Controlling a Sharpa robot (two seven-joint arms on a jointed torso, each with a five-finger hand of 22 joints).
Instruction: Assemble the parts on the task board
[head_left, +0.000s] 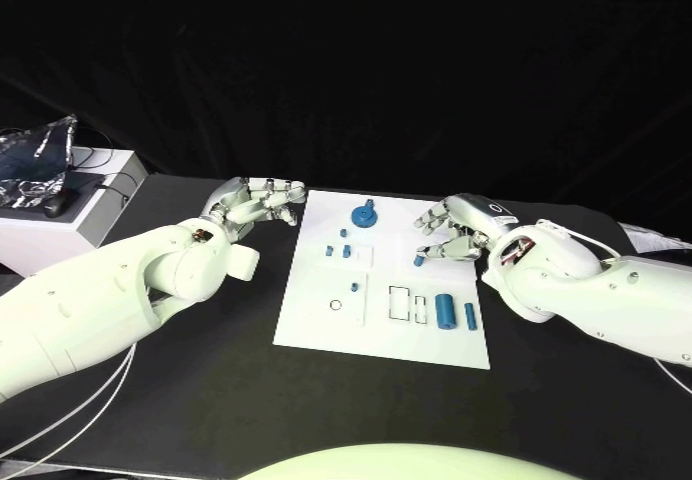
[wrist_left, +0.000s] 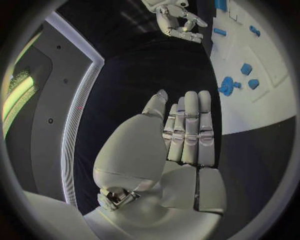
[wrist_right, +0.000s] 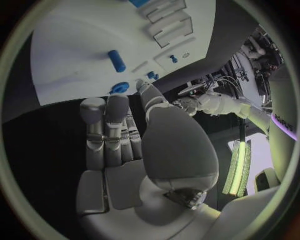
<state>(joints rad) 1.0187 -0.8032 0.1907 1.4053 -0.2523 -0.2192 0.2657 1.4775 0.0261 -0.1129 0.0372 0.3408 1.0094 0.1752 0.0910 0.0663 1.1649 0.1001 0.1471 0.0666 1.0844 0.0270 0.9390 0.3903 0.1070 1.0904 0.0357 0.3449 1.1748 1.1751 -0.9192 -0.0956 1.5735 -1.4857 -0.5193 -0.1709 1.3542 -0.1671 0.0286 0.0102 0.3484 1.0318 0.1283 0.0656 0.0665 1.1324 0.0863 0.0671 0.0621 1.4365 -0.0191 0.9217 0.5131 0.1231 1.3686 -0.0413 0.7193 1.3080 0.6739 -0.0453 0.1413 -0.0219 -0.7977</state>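
Two blue cylinders lie side by side at the near right of the task board, the larger one on the left and a slimmer one just to its right. To their left on the white plate sit two rectangular outlines, and farther left a small ring-shaped mark with a small blue piece just beyond it.

Going farther, a small blue peg stands near the board's right edge, just beside the fingertips of the right hand. That hand hovers over the board's far right edge with its fingers loosely curled and apart, holding nothing; the peg is close to the fingers but I cannot tell whether any of them touches it. The right wrist view shows the fingers straight and together, with a blue peg lying apart from them on the white plate.

Near the board's left edge, three small blue pieces lie in a cluster. At the far end stands a larger blue part with a round base and a knob.

Off the board's far left corner, the left hand rests over the black table, fingers extended side by side and empty, well apart from every blue piece.
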